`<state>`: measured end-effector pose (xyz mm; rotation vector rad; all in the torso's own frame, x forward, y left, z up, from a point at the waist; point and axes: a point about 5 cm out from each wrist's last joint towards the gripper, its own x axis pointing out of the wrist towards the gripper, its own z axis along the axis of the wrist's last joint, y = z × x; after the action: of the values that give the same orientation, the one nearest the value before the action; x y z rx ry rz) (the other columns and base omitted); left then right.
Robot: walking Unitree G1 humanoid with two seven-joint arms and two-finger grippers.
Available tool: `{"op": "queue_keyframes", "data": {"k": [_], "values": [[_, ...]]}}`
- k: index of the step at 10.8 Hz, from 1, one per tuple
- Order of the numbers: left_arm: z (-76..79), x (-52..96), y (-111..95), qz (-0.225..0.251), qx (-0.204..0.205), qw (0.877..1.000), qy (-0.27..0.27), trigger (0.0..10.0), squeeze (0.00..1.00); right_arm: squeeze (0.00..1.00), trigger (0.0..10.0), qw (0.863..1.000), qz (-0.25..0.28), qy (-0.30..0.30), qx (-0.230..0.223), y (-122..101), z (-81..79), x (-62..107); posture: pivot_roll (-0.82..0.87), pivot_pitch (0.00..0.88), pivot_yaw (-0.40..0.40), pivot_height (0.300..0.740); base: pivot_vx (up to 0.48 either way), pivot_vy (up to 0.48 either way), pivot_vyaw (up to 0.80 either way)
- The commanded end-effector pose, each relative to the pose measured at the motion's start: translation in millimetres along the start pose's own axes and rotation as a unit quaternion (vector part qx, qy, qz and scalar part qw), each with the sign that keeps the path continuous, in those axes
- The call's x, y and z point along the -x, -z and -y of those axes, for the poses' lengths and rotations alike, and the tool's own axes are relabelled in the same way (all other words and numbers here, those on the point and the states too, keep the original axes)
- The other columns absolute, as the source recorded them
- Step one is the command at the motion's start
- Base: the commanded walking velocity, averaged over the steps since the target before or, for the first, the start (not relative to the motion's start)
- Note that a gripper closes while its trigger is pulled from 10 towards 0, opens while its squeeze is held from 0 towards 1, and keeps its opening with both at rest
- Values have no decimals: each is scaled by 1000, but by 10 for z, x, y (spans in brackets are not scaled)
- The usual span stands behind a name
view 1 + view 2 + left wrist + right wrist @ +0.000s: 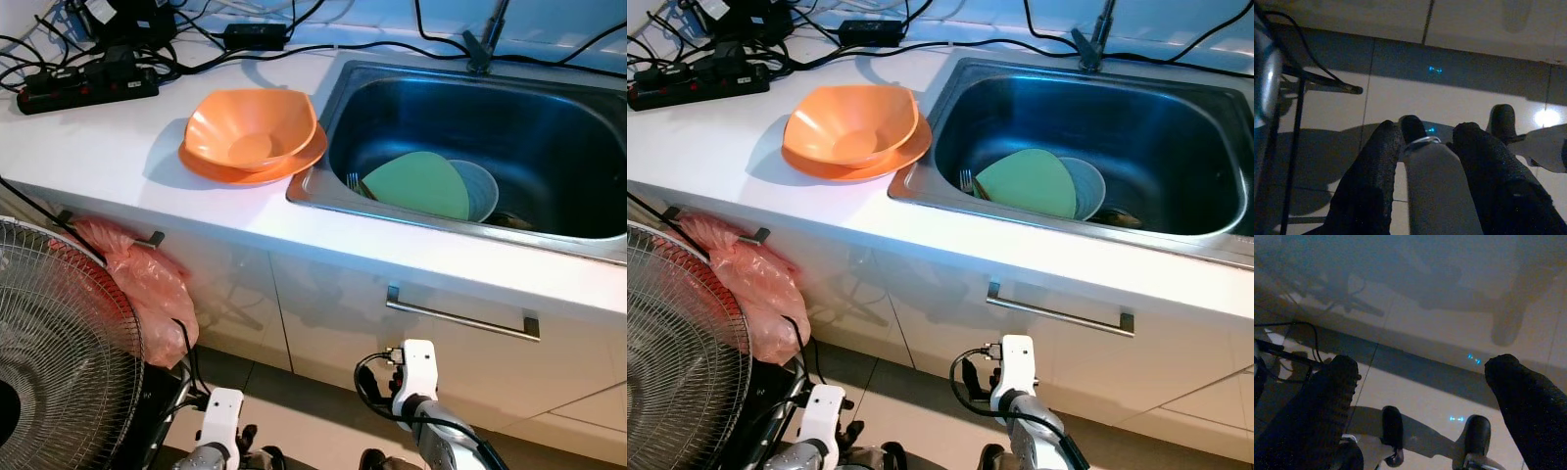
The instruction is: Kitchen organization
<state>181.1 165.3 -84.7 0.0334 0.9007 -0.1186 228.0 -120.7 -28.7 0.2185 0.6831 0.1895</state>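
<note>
A glossy orange squarish bowl (pixel 252 128) sits on a matching orange plate (pixel 294 168) on the smooth white worktop (pixel 118 147), just beside the stainless steel sink (pixel 323 186). Inside the sink lie a matte green plate (pixel 419 184) and a pale blue bowl (pixel 482 186). Both arms hang low; the left gripper (pixel 1425 147) has its jaws narrow, while the right gripper (pixel 1420 377) has its jaws wide.

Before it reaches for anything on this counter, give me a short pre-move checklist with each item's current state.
1. Both arms low, off the counter: ok; left hand and right hand point at the floor.
2. Right hand open: ok. Left hand: fingers apart with nothing between them, ok.
3. Orange bowl sits stacked on orange plate, beside the sink: ok.
4. Green plate leans inside the sink: ok.
5. Power strip and cables share the counter: not ok.
6. Fan crowds the left arm: not ok.
</note>
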Motion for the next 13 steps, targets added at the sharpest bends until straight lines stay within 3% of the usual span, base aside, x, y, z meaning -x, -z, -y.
{"op": "queue_keyframes", "data": {"k": [1, 4, 11, 13], "values": [[-71, 12, 1, 5, 7, 1000, -16, 10000, 0, 0, 10000, 1000, -14, 3, 6, 12, -50, 23, 18, 136, 43, 740, 0, 0, 0], [-248, 40, -29, 18, 18, 999, -48, 10000, 0, 0, 10000, 996, -48, 70, 3, 20, -4, 96, 23, 142, 38, 740, 0, 0, 0], [-318, 20, -211, 46, 14, 997, -56, 10000, 0, 0, 10000, 996, -48, 74, -24, -16, -80, 97, 6, 133, 71, 740, 0, 0, 0], [-276, -2, -262, 46, 8, 998, -49, 10000, 0, 0, 10000, 995, -49, 76, -34, -19, -83, 92, -20, 129, 76, 740, 0, 0, 0]]}}
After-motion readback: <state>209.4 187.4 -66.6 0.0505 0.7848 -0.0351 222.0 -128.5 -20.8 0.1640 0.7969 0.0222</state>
